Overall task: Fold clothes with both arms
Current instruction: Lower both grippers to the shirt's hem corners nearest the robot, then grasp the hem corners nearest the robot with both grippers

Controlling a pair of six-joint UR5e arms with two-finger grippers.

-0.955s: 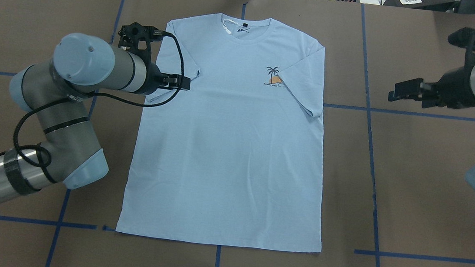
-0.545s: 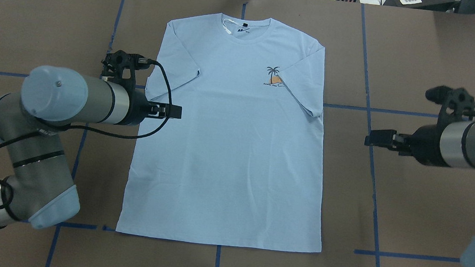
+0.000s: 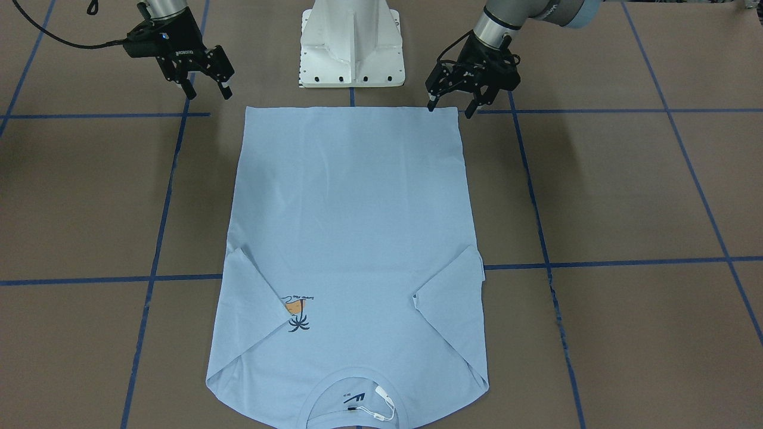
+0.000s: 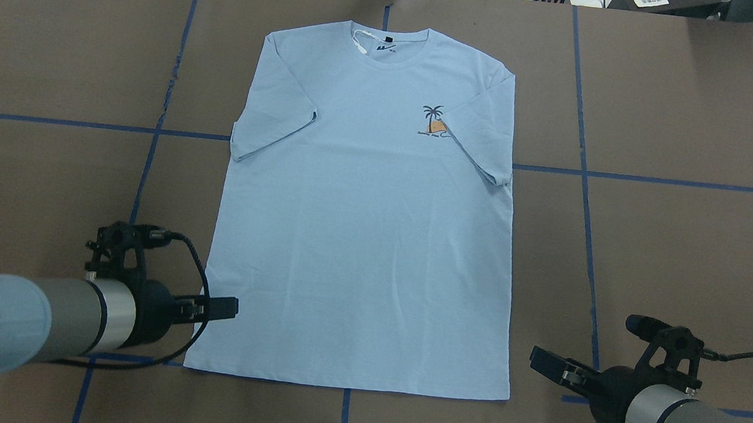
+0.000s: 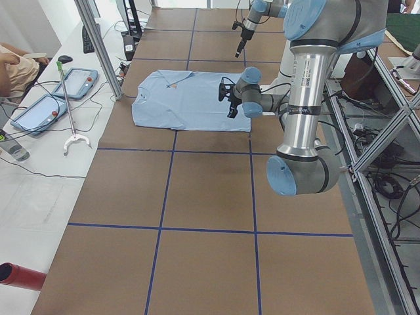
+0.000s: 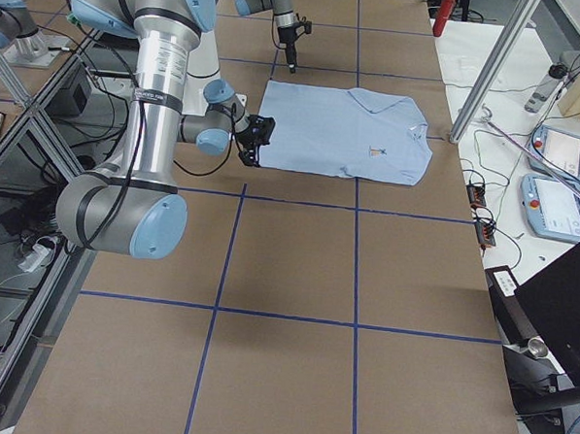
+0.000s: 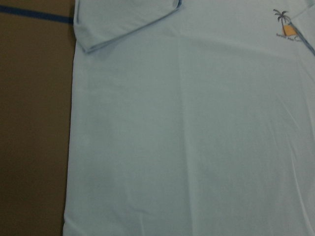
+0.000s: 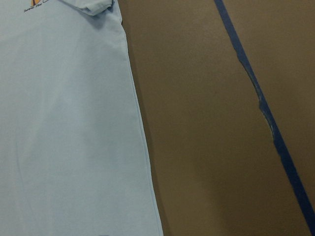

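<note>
Though farther forward earlier, left tool and right tool now by T-shirt hem.

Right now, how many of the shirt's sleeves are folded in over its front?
2. The left-side sleeve lies folded over the shirt on the robot's left; the right-side sleeve on its right, its edge at the palm print.

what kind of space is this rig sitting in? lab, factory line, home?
Most likely a robotics lab or data-collection cell, not a home. The table is papered brown with a blue tape grid, teach pendants lie on a side bench, and aluminium frame posts stand beside it.
</note>
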